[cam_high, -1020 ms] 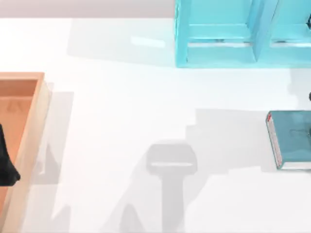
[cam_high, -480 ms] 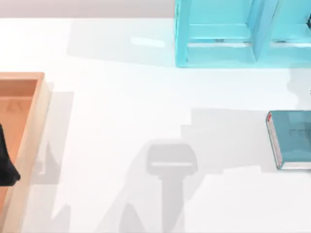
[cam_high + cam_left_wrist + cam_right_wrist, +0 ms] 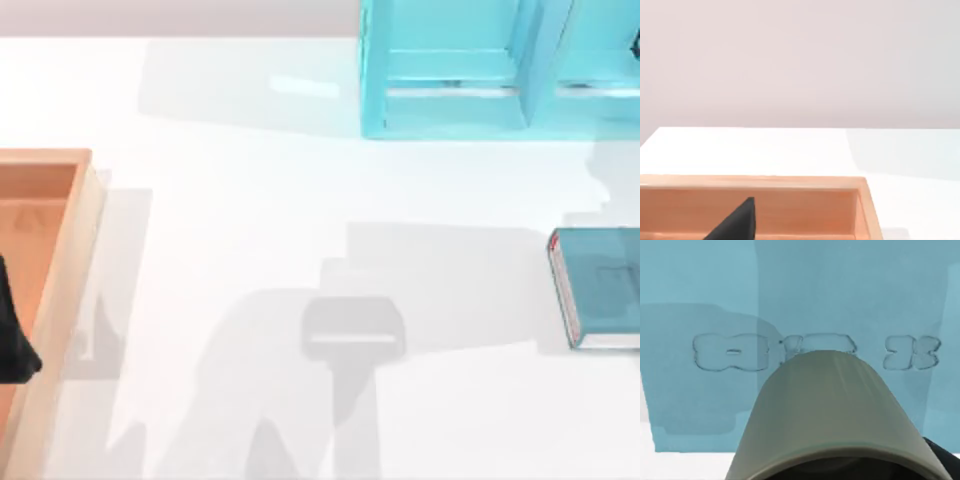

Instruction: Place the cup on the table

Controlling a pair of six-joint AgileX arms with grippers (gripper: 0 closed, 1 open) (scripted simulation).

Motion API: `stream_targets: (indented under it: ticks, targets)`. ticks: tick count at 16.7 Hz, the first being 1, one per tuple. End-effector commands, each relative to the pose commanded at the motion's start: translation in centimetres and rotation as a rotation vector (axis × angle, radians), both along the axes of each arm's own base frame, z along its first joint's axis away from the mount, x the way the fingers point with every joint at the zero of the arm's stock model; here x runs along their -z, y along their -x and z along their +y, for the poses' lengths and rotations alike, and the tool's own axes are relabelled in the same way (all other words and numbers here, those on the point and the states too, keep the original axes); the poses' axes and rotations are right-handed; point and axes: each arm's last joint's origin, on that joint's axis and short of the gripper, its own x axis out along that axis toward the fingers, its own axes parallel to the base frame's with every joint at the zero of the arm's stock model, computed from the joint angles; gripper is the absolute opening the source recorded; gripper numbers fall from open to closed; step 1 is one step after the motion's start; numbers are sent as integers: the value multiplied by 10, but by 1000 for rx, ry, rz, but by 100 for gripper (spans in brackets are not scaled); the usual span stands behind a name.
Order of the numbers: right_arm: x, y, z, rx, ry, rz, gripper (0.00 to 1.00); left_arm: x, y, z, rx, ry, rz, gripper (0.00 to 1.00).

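The cup (image 3: 830, 405) is olive-grey and looms close in the right wrist view, its rim toward the camera, with the teal book's cover behind it. My right gripper (image 3: 840, 467) is shut on the cup, and one black finger (image 3: 942, 460) shows beside its rim. The white table (image 3: 250, 190) spreads across the top view. My left gripper (image 3: 12, 330) hangs parked over the wooden tray at the far left; its dark tip (image 3: 735, 222) shows in the left wrist view.
An orange-brown wooden tray (image 3: 62, 270) sits at the table's left edge. A light-blue shelf unit (image 3: 450, 70) stands at the back right. The teal book (image 3: 600, 285) lies flat at the right edge. Grey arm shadows cross the table's middle.
The lower dark parts of my right arm at the top view's right edge have gone from that view. Its shadow has spread leftward over the table. My left arm has not moved.
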Motion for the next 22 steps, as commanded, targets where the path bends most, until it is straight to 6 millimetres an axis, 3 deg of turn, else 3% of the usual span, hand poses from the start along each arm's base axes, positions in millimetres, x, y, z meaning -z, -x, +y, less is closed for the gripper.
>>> stream_targets:
  ticks: [3,6,8,11,14,16,18,22]
  targets:
    - [2,-1,1,0,-1,6,0,0,0,0,0,0,0,100]
    - [1,-13,26,0,1,15,0,0,0,0,0,0,0,100]
    - [-3,-26,59,3,4,15,0,0,0,0,0,0,0,100]
    - [-10,-37,132,2,9,11,0,0,0,0,0,0,0,100]
    - [-15,-29,208,-2,8,1,0,0,0,0,0,0,0,100]
    - [-17,-20,241,-3,6,-7,0,0,0,0,0,0,0,100]
    - [-18,-16,256,-3,5,-9,0,0,0,0,0,0,0,100]
    - [-18,-16,256,1,1,-9,0,0,0,0,0,0,0,100]
